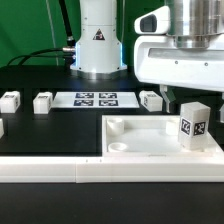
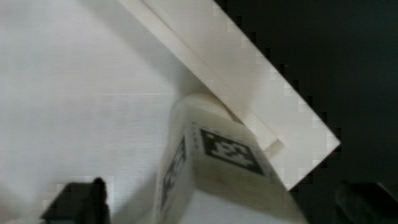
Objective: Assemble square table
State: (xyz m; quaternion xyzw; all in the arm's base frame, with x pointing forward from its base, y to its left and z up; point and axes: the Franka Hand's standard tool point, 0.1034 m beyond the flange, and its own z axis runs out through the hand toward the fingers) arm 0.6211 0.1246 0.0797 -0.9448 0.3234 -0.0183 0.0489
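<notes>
The white square tabletop slab [image 1: 150,140] lies at the exterior view's right, with round sockets [image 1: 118,127] showing at its corner. One white leg block [image 1: 195,122] with a black-and-white tag stands upright on the slab near its right side. My gripper [image 1: 188,95] hangs right over that leg's top. In the wrist view the leg [image 2: 222,160] stands between my dark fingers [image 2: 75,200], with a clear gap on one side. The jaws are spread and hold nothing. The slab's rim [image 2: 240,75] runs beside the leg.
Three loose legs lie on the black table behind the slab [image 1: 10,100], [image 1: 42,101], [image 1: 150,99]. The marker board [image 1: 95,99] lies between them. A long white border wall [image 1: 60,170] runs along the front. The robot base [image 1: 97,40] stands at the back.
</notes>
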